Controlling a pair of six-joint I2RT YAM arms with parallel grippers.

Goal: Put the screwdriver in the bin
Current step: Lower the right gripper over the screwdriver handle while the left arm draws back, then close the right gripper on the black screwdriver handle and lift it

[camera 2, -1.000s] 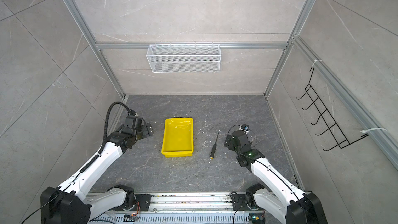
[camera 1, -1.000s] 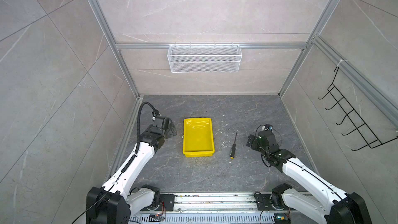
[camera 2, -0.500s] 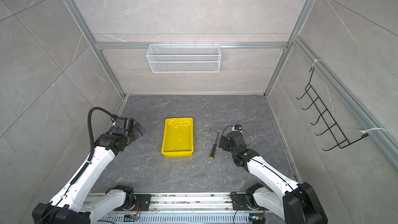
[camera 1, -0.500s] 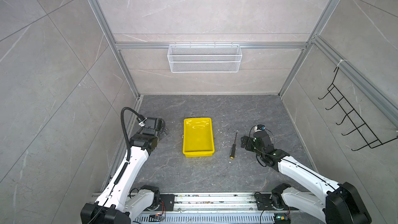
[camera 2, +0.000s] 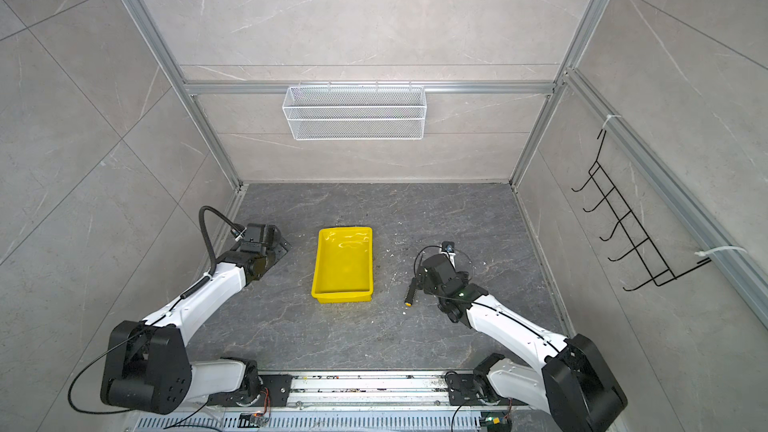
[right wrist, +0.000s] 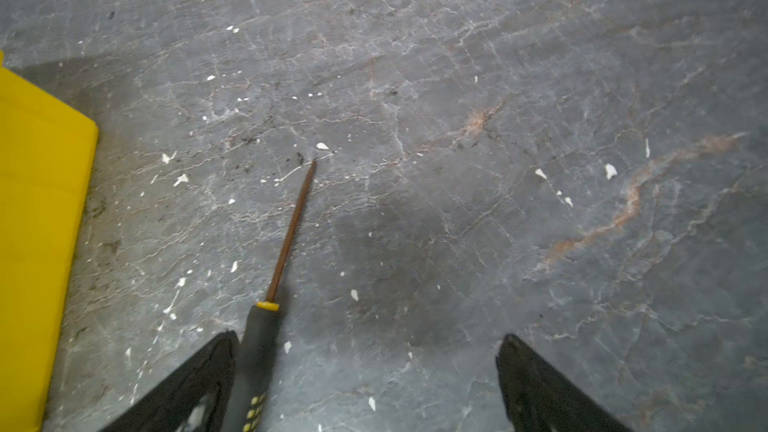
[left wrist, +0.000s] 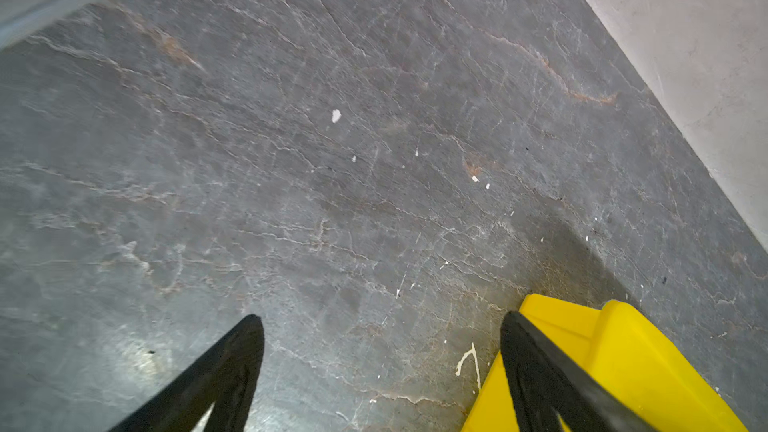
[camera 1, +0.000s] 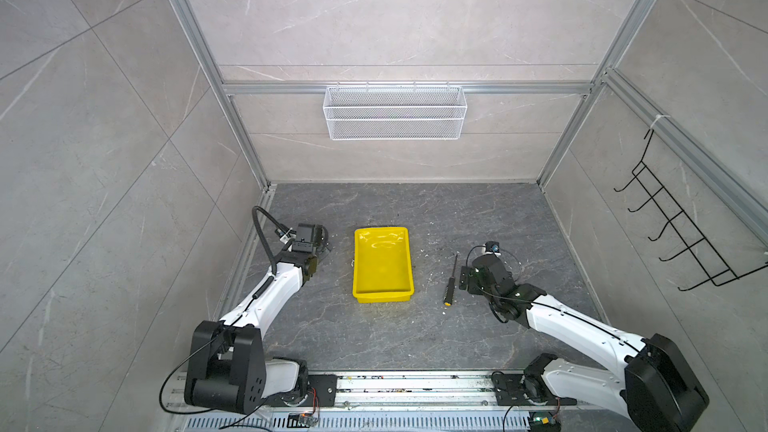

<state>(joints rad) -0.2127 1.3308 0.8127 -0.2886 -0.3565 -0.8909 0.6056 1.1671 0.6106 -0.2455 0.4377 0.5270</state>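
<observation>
I am looking down on the cell in both top views, and the bin (camera 1: pixel 382 295) is sitting near the middle of the dark stone floor (camera 1: pixel 374 338), its long sides running from 12 to 6 o'clock. Nothing is lying inside it; only glare is showing on its glossy yellow bottom.

The screwdriver (camera 1: pixel 451 282) is lying flat on the floor at 3 o'clock from the bin, near it but apart from it. Its thin shaft is pointing toward 12 o'clock and its yellow end cap toward 6 o'clock.

The right gripper (right wrist: pixel 366 336) is hanging low right at the screwdriver, on its 3 o'clock side. Through the right wrist camera I am seeing its fingers (right wrist: pixel 199 380) spread wide, released, with the black handle lying between them, close against the finger nearer the bin. I cannot tell whether that finger is touching the handle. The other finger is standing well apart from it.

The left gripper (left wrist: pixel 381 317) is hovering at 9 o'clock from the bin. Its fingers (left wrist: pixel 536 371) are also parted, gripping nothing, with bare floor showing between them and a corner of the bin showing behind one of them.

A white wire basket (camera 1: pixel 395 112) is hanging on the back wall at 12 o'clock, and a black hook rack (camera 1: pixel 681 234) is hanging on the side wall at 3 o'clock.
</observation>
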